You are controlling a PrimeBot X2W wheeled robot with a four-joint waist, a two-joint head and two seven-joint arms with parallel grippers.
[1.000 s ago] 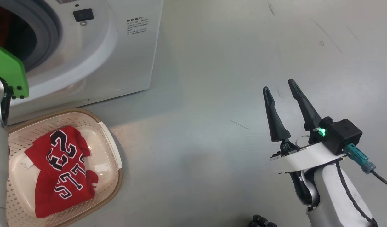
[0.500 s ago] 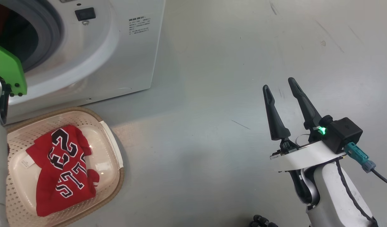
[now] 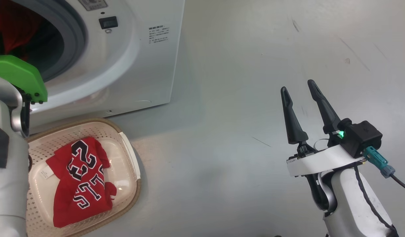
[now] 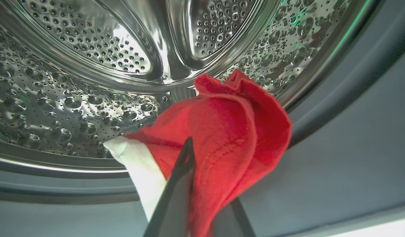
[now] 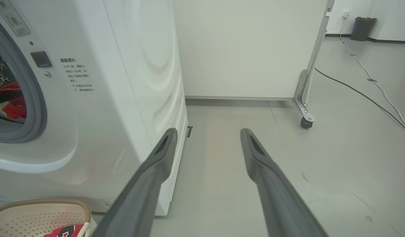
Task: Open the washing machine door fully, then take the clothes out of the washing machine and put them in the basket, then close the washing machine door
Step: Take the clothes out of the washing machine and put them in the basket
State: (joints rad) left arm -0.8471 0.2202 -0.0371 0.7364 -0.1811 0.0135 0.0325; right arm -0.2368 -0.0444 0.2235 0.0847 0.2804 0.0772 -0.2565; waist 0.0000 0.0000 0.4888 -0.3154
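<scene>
Shifted since a second ago: the head camera, so that the washing machine (image 3: 139, 65) and basket (image 3: 137, 192) now lie further right in the head view. Neither has moved on the floor (image 3: 222, 131).

Container one, the steel drum (image 4: 73, 98): a red garment (image 4: 228, 131) with a white edge lies at its lip. My left pincer (image 4: 199, 154) is pressed together on a fold of it, with one dark finger (image 4: 179, 184) over the cloth and the other largely hidden beneath. From the head, more red cloth (image 3: 11, 23) shows inside the grey seal (image 3: 77, 36), behind my left arm's green cap (image 3: 21, 74).

Container two, the basket: it stands on the floor just before the machine's front. It holds one red jersey (image 3: 80, 184), crumpled, outlined letters facing up, with bare cream bottom showing beside it. My left forearm (image 3: 8, 184) covers the basket's left edge.

My right pincer (image 3: 297, 85) is spread wide and holds nothing. It hangs over bare floor, well apart from basket and machine.

Surroundings, right wrist view: a white partition (image 5: 242, 49) on a caster (image 5: 306, 122) stands beyond the machine's side. A cable (image 5: 363, 95) runs along the floor, and a dark bin (image 5: 362, 28) stands by the far wall.
</scene>
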